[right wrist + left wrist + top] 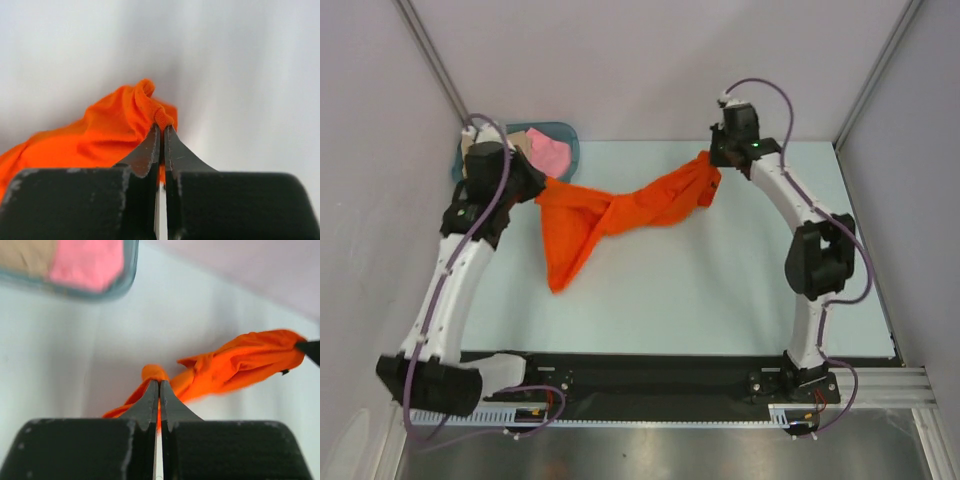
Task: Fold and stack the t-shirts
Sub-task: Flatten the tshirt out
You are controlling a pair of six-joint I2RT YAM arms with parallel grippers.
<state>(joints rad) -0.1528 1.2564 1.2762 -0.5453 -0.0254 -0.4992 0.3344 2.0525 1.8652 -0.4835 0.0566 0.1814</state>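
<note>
The bright orange t-shirt hangs twisted between my two grippers above the pale table, its lower part drooping toward the table at the left. My left gripper is shut on its left end; in the left wrist view orange cloth shows between the jaws. My right gripper is shut on its right end; the right wrist view shows a ribbed hem pinched at the tips. The pink t-shirt and the beige t-shirt lie in the teal basket.
The teal basket stands at the back left, right behind my left gripper; it also shows in the left wrist view. Grey walls close in the table at the back and sides. A black rail runs along the near edge.
</note>
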